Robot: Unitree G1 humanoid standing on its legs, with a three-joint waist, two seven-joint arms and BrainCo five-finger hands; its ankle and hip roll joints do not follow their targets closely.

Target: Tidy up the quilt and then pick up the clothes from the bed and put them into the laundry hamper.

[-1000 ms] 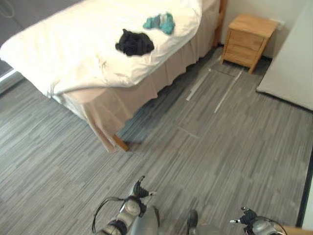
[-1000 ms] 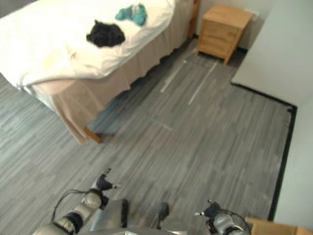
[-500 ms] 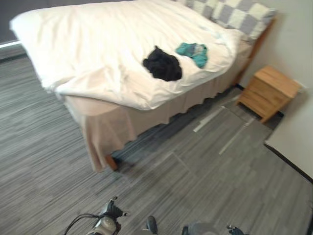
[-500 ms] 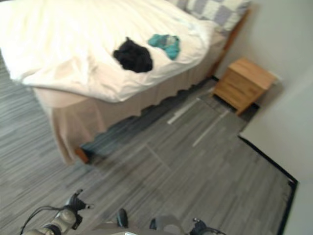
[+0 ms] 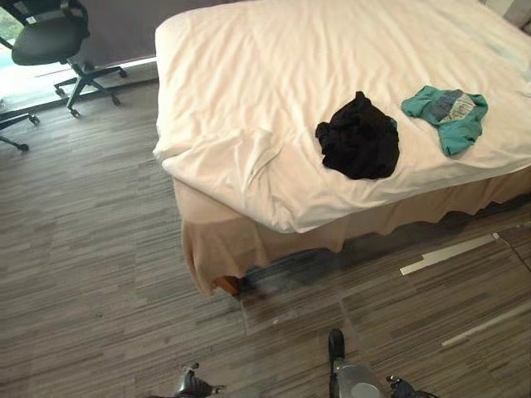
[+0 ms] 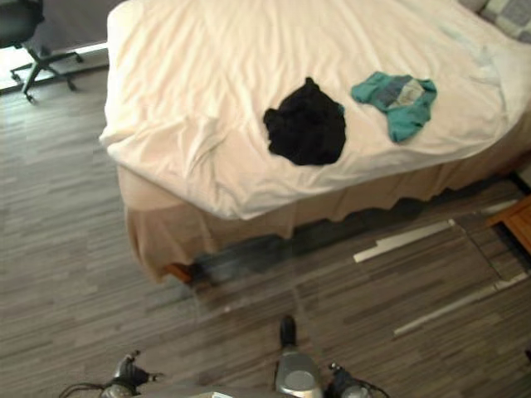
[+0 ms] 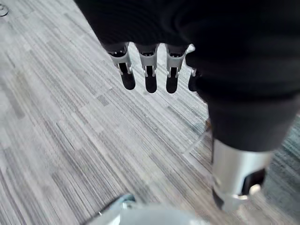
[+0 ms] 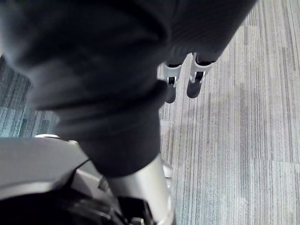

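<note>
Left eye view: crumpled black garment point(image 5: 358, 137) and teal green garment point(image 5: 445, 113) apart on cream quilt point(image 5: 249, 91). Left wrist view: left robot hand point(image 7: 147, 70) relaxed, empty, above grey wooden floor point(image 7: 61, 122). Right wrist view: right robot hand point(image 8: 187, 77) relaxed, empty.

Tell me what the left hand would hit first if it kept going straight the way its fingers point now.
Most likely the floor. In its wrist view the left hand hangs with straight fingers aimed down at bare grey planks, holding nothing, with nothing between. How far down the floor lies is hard to judge.
</note>
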